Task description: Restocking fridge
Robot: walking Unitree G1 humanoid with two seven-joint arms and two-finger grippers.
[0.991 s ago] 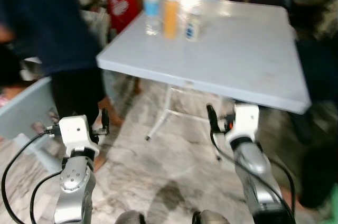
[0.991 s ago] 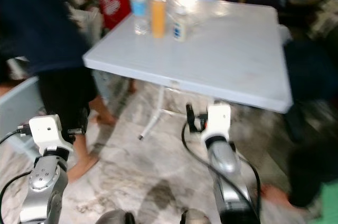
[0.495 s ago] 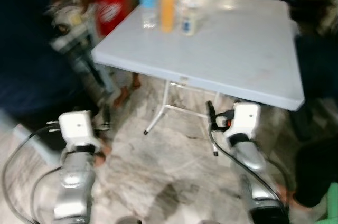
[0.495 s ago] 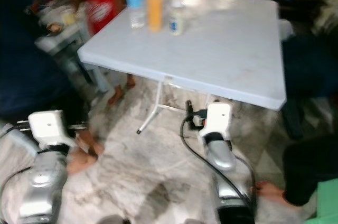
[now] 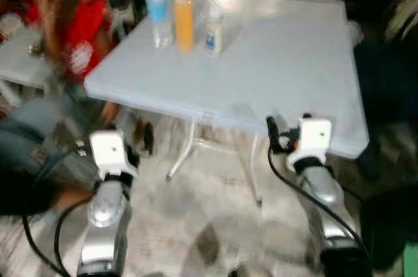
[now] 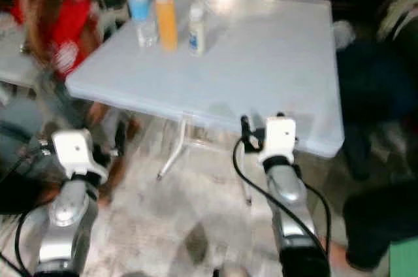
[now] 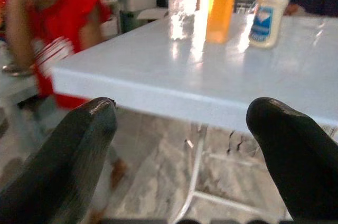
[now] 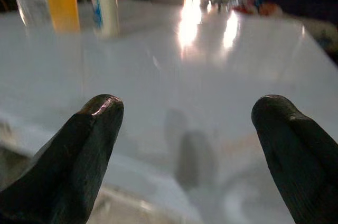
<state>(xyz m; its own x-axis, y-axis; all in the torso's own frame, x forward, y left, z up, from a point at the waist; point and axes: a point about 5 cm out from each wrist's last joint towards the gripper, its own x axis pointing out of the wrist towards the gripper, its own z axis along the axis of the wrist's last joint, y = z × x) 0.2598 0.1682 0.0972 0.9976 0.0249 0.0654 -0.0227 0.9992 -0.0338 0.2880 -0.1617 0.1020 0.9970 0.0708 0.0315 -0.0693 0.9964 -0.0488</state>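
Head views, both blurred: a pale blue bench (image 5: 281, 61) stands ahead on a marbled floor (image 5: 196, 205). Near its far left corner stand three things in a row: a water bottle (image 5: 157, 10) with a blue label, an orange bottle (image 5: 184, 19), and a small white bottle (image 5: 213, 29) with a blue label. Their caps and print are too smeared to read. The left hand (image 5: 147, 138) is raised below the bench's near left corner, short of the edge. The right hand (image 5: 273, 134) is raised at the near edge. A person in a red top (image 5: 81, 35) stands left of the bench, smeared and partly cut off.

Left wrist view: the left hand's fingers (image 7: 63, 166) are spread wide, empty, framing the bench edge with the three bottles beyond, the tops of the water and orange bottles cut off.

Right wrist view: the right hand's fingers (image 8: 74, 150) are spread wide, empty, just over the benchtop; the bottles are far off and blurred.
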